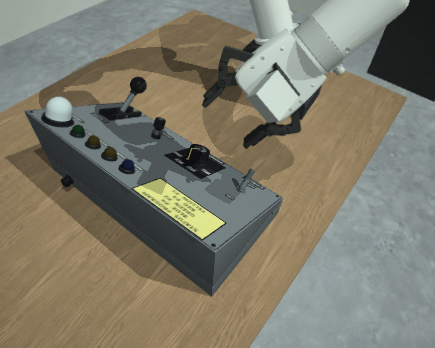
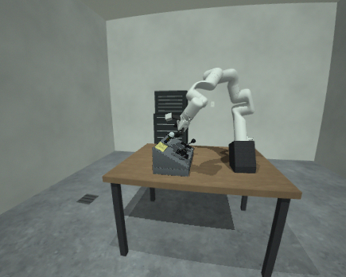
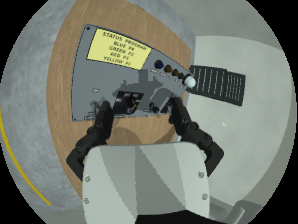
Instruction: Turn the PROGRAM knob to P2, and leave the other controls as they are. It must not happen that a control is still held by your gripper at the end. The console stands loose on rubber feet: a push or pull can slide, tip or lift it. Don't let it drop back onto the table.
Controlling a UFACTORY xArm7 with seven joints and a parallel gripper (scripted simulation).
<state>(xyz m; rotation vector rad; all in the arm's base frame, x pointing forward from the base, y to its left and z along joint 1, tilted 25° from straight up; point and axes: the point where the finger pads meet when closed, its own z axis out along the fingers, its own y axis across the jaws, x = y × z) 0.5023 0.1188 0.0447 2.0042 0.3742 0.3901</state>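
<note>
The grey console (image 1: 145, 175) stands on the wooden table. Its black PROGRAM knob (image 1: 200, 154), with a yellow pointer line, sits on the top panel right of the middle. My gripper (image 1: 231, 116) is open and empty. It hangs above and behind the knob, over the table past the console's back edge, with its fingers spread wide. In the wrist view the fingers frame the console's top panel (image 3: 127, 72) from above. In the exterior view the console (image 2: 172, 157) is small, with the gripper (image 2: 181, 126) just above it.
On the console are a white dome (image 1: 58, 109), a ball-topped lever (image 1: 133, 94), a small slider knob (image 1: 159, 125), a toggle switch (image 1: 245, 181), several coloured buttons (image 1: 101, 148) and a yellow label (image 1: 178, 207). The arm's black base block (image 2: 242, 157) stands on the table.
</note>
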